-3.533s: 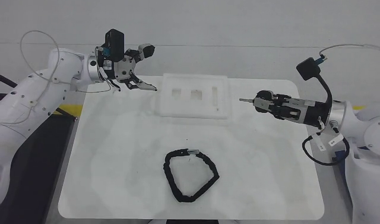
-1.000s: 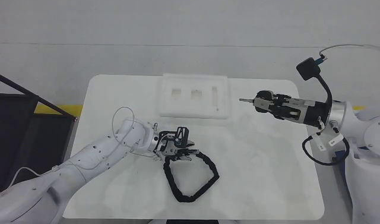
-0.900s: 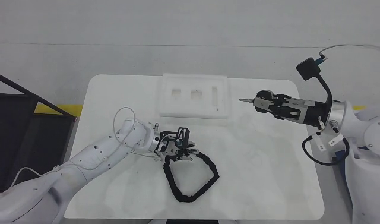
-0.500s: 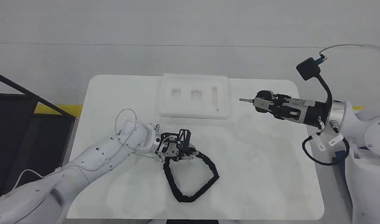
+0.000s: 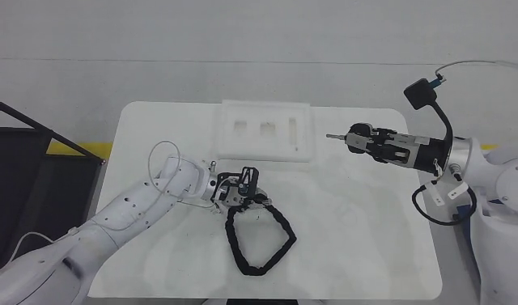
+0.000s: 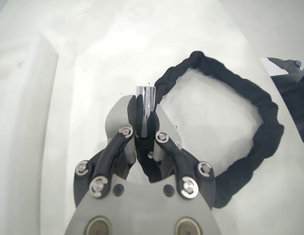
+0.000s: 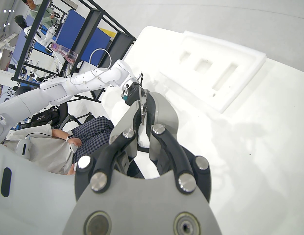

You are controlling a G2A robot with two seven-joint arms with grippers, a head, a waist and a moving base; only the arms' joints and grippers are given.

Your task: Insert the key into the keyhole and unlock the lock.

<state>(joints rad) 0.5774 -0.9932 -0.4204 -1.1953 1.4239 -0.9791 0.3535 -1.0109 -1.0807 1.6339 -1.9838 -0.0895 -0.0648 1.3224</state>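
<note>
1. Top view.
   - A white round-cornered table (image 5: 364,224) stands on a pale grey floor (image 5: 259,30).
   - A white foam tray with three recesses (image 5: 303,147) sits toward the table's far edge.
   - A black fabric-sleeved chain lock (image 5: 231,239) lies looped on the robot's side of the tray.
   - The left gripper (image 5: 247,198) is low at the loop's end nearest the tray.
   - The right gripper (image 5: 354,137) is held off the tray's right end. It pinches a small metal key (image 5: 332,135), whose tip points toward the tray.
2. Left wrist view.
   - The left gripper (image 6: 143,116) is clamped on the chrome lock cylinder (image 6: 145,99).
   - The chain lock (image 6: 264,123) curves away on the side opposite the tray (image 6: 19,62).
3. Right wrist view.
   - The right gripper (image 7: 143,106) is closed on the key (image 7: 142,113).
   - The tray (image 7: 240,94) lies beyond it.
   - Black metal racking (image 7: 93,25) and a blue panel (image 7: 76,32) stand past the tray, off the table.
</note>
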